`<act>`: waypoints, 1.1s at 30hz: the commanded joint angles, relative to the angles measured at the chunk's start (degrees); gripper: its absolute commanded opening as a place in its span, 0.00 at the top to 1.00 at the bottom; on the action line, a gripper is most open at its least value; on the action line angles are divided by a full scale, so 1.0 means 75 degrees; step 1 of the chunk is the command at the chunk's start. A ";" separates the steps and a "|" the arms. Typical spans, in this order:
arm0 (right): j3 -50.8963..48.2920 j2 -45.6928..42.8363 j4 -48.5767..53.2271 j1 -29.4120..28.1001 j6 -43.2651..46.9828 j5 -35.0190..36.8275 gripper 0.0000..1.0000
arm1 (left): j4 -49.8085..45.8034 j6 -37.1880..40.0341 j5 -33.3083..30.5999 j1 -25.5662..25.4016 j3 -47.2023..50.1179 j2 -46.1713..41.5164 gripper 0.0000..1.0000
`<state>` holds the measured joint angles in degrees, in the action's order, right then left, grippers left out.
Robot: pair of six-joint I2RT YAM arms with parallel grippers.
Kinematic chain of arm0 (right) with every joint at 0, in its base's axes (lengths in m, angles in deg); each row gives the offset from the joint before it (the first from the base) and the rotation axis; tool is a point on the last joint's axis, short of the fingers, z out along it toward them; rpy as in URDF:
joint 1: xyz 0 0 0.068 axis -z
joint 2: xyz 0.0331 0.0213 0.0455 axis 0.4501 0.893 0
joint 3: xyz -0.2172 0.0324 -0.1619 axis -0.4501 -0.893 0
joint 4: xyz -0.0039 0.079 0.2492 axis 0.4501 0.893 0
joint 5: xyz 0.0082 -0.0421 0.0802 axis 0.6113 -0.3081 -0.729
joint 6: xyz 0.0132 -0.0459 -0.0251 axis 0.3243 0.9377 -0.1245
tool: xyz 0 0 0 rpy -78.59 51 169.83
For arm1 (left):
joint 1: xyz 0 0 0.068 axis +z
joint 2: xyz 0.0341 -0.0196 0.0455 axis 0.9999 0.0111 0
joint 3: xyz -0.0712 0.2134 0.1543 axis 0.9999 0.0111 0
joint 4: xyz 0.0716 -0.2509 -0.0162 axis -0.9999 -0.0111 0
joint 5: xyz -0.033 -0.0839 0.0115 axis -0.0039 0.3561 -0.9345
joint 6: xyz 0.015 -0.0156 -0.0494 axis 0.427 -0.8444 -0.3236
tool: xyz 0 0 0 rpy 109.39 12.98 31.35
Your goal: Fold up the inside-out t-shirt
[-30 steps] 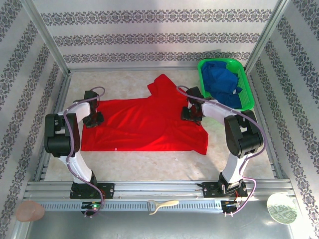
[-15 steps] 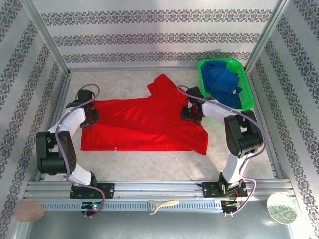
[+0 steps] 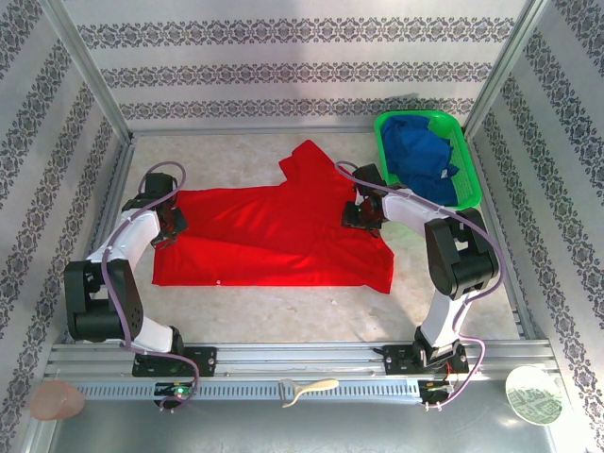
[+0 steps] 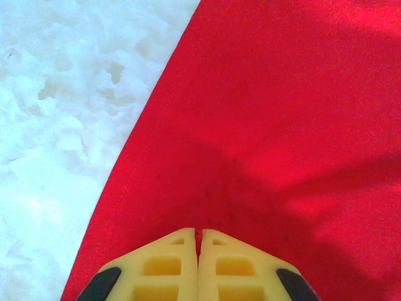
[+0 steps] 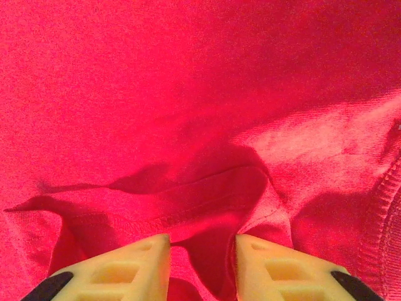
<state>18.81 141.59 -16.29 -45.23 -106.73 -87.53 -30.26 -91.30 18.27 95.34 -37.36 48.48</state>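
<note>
1. The inside-out t-shirt [image 3: 274, 236] lies spread flat on the table [image 3: 283, 307], mid-field. Its long axis runs left to right between the two arms, and one sleeve points toward the far wall.
2. The left gripper [image 3: 168, 226] hovers above the shirt's left end, just inside the cloth edge. In the wrist view its yellow fingers [image 4: 169, 266] are pressed together with no gap, and bare table lies off to one side. Whether a nip of cloth is caught between them I cannot tell (the fabric ahead of the tips looks flat and unpulled).
3. The right gripper [image 3: 357, 215] is down on the shirt's right part, near the sleeve seam. Its jaws stand partly apart. A raised ridge of hemmed cloth runs into the gap between them, not visibly clamped.
4. Key relation: each gripper is at its own end of the long axis, so the shirt stretches away from each toward the other. Judgement: a fold would carry one end across the body of the shirt, and neither arm needs to reach past the middle.
5. The green basket [image 3: 469, 193] with the blue garment [image 3: 420, 156] is at the far right, just beyond the right gripper and apart from the shirt.
</note>
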 commanded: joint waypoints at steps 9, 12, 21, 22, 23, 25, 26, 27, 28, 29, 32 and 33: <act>-0.0116 0.0142 -0.0092 0.0072 -0.0050 -0.0045 1.00 | -0.0115 -0.0130 -0.0036 -0.0070 0.0137 -0.0312 0.95; -0.0149 -0.0054 -0.0091 0.0103 -0.0054 -0.0018 1.00 | -0.0105 -0.0137 -0.0041 -0.0057 0.0157 -0.0345 0.95; -0.0154 -0.1216 -0.0070 0.0126 -0.0067 0.0182 1.00 | -0.0057 -0.0184 -0.0128 -0.0029 0.0191 -0.0458 0.98; -0.0118 -0.1307 -0.0057 0.0124 -0.0061 0.0204 1.00 | -0.0038 -0.0186 -0.0138 -0.0026 0.0186 -0.0472 0.99; -0.0066 -0.1389 -0.0056 0.0127 -0.0057 0.0223 1.00 | -0.0057 -0.0177 -0.0156 -0.0013 0.0180 -0.0473 0.99; 0.0045 -0.1465 -0.0001 0.0136 -0.0040 0.0281 1.00 | -0.0052 -0.0167 -0.0170 0.0034 0.0153 -0.0477 0.99; 0.0127 -0.1470 0.0036 0.0124 -0.0034 0.0288 1.00 | -0.0057 -0.0177 -0.0167 0.0072 0.0141 -0.0475 0.99; 0.0195 -0.1462 0.0067 0.0125 -0.0015 0.0302 1.00 | -0.0057 -0.0167 -0.0182 0.0090 0.0131 -0.0486 0.99; 0.0268 -0.1440 0.0092 0.0132 -0.0031 0.0283 1.00 | -0.0057 -0.0167 -0.0208 0.0114 0.0119 -0.0490 0.99; 0.0337 -0.1418 0.0102 0.0129 -0.0017 0.0295 1.00 | -0.0063 -0.0181 -0.0223 0.0138 0.0101 -0.0496 0.99; 0.0462 -0.1392 0.0113 0.0137 -0.0045 0.0329 1.00 | -0.0069 -0.0222 -0.0304 0.0210 0.0069 -0.0560 0.99; 0.0500 -0.1393 0.0108 0.0129 -0.0041 0.0349 1.00 | -0.0072 -0.0238 -0.0322 0.0239 0.0082 -0.0580 0.99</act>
<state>20.58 131.19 -16.49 -44.84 -106.90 -86.38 -30.26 -91.76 17.99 96.15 -36.64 46.12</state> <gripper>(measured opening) 0.054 0.048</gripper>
